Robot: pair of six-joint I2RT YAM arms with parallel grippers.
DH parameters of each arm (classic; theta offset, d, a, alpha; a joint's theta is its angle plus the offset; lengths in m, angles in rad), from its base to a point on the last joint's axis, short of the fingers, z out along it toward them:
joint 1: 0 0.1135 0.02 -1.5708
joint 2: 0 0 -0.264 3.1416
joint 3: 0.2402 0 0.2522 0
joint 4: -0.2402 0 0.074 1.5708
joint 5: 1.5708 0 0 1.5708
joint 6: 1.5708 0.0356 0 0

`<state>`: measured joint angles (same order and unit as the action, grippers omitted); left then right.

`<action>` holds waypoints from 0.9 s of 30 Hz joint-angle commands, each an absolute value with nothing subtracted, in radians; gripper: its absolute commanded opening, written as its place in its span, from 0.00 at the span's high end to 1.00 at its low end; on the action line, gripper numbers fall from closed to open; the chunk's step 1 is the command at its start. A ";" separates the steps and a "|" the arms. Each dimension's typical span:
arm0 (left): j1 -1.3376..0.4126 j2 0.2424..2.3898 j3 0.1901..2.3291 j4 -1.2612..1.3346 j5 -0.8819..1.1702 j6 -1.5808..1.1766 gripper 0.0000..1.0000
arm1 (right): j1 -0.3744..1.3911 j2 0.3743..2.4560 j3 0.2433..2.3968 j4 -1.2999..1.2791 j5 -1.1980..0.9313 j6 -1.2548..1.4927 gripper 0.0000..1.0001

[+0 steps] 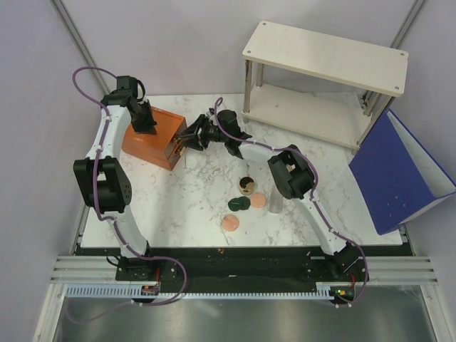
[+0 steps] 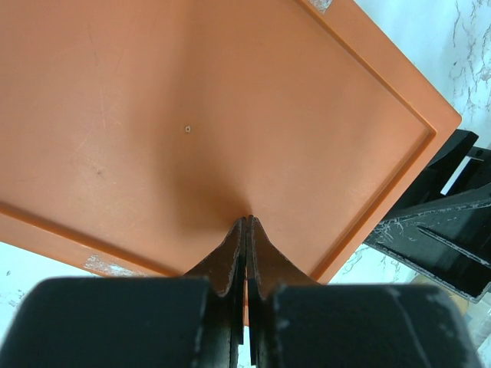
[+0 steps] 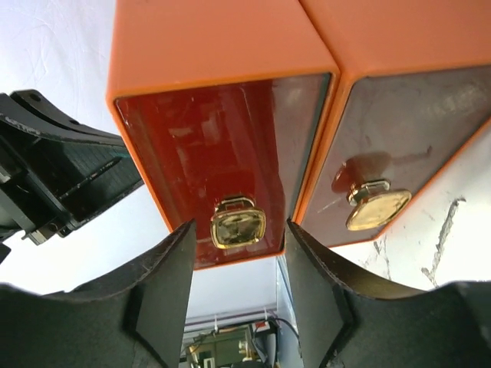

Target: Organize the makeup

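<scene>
The makeup lies mid-table: a gold-lidded round jar [image 1: 247, 185], a dark green compact [image 1: 239, 204], two peach-pink discs [image 1: 258, 201] [image 1: 230, 223] and a clear tube [image 1: 273, 201]. The cream bottle is not in view. My left gripper [image 1: 143, 120] [image 2: 247, 222] is shut and empty, with its tips pressed on the top of the orange drawer box [image 1: 152, 139] [image 2: 192, 115]. My right gripper [image 1: 187, 135] [image 3: 238, 234] is open at the box's front. Its fingers stand either side of one drawer's gold knob [image 3: 238, 221] without touching it.
A second drawer with a gold knob [image 3: 377, 207] sits beside the first. A white two-tier shelf [image 1: 328, 53] stands at the back right. A blue folder [image 1: 399, 171] leans at the right edge. The right arm reaches over the table above the makeup.
</scene>
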<state>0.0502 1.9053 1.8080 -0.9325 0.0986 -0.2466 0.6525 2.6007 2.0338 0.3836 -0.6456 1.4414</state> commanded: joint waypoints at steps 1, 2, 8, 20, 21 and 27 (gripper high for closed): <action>0.046 1.945 1.809 -1.012 0.098 -0.262 0.98 | 0.658 2.622 2.105 0.457 -0.615 1.467 0.43; 0.048 1.947 1.807 -1.014 0.098 -0.262 0.98 | 0.658 2.623 2.115 0.442 -0.612 1.460 0.43; 0.048 1.956 1.810 -1.014 0.106 -0.262 0.98 | 0.660 2.658 2.149 0.365 -0.624 1.453 0.55; 0.048 1.968 1.816 -1.014 0.103 -0.265 0.98 | 0.667 2.671 2.169 0.245 -0.638 1.373 0.83; 0.046 1.968 1.815 -1.014 0.101 -0.267 0.98 | 0.667 2.671 2.172 0.235 -0.647 1.368 0.92; 0.045 1.974 1.815 -1.015 0.097 -0.270 0.98 | 0.650 2.619 2.152 0.056 -0.646 1.231 1.00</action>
